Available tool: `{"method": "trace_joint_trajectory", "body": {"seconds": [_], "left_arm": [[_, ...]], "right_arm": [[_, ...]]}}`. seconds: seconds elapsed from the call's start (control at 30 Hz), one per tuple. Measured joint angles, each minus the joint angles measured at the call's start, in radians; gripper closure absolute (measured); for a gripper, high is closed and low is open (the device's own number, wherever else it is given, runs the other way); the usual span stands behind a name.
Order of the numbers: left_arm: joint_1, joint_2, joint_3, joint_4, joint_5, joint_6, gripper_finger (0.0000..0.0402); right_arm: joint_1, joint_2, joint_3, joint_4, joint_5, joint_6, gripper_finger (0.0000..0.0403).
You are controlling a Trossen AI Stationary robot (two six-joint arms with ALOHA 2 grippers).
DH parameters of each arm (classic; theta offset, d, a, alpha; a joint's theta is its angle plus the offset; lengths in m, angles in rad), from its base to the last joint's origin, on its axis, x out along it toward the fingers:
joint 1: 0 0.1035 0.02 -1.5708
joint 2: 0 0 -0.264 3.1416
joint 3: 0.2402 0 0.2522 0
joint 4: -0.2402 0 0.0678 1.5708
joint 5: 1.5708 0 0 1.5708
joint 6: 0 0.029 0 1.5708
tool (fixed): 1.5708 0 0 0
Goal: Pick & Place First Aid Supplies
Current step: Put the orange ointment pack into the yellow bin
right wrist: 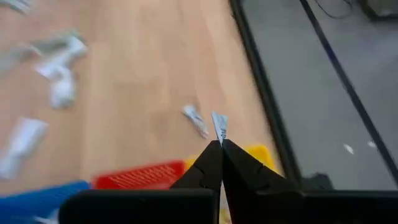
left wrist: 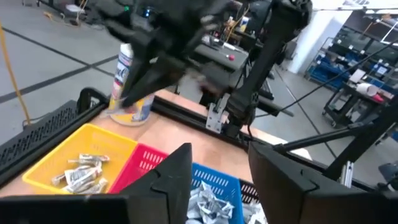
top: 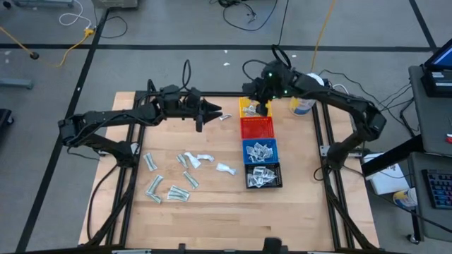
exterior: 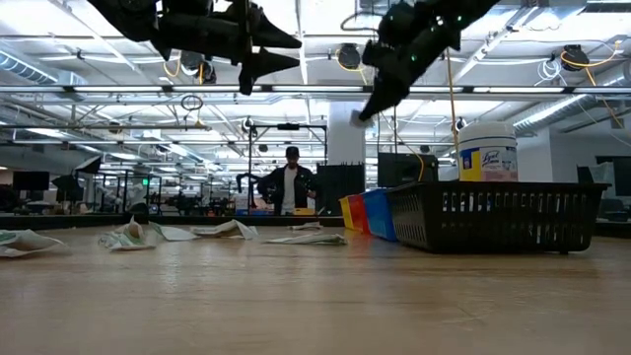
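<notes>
Right end effector point(right wrist: 221, 142) clamped on a small silvery flat packet point(right wrist: 219, 126), raised over the yellow plastic bin point(top: 252, 107). Left end effector point(left wrist: 217, 171) fingers apart, empty, raised beside it.

Grey floor point(top: 176, 28) — black tape lines, loose cables point(top: 240, 14)
</notes>
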Motion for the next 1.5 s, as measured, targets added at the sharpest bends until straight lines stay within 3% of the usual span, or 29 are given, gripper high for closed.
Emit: {"method": "trace_joint_trajectory", "body": {"seconds": [0.3,0.47,0.63,0.77,1.0,1.2,1.5], "left_arm": [[0.000,0.000,0.000,0.032,-0.023,-0.002,0.0229],[0.000,0.000,0.000,0.032,-0.027,-0.015,0.0229],[0.000,0.000,0.000,0.031,-0.027,-0.021,0.0229],[0.000,0.000,0.000,0.030,-0.044,-0.021,0.0229],[0.000,0.000,0.000,0.001,-0.087,-0.007,0.0229],[0.000,0.026,0.115,-0.352,-0.183,0.084,0.0229],[0.061,0.237,0.394,-0.743,-0.268,0.189,0.0229]], "right_arm": [[-0.109,0.176,0.004,-0.064,0.080,-0.219,0.0403],[-0.110,0.288,0.003,-0.090,0.087,-0.251,0.0403],[-0.097,0.319,0.004,-0.079,0.186,-0.261,0.0396],[-0.097,0.318,0.004,-0.080,0.182,-0.270,0.0351],[-0.100,0.311,0.004,-0.095,0.095,-0.140,0.0240],[-0.086,0.218,0.004,-0.057,0.107,0.032,0.0193],[-0.068,0.008,0.004,0.042,0.107,0.244,0.0194]]}}
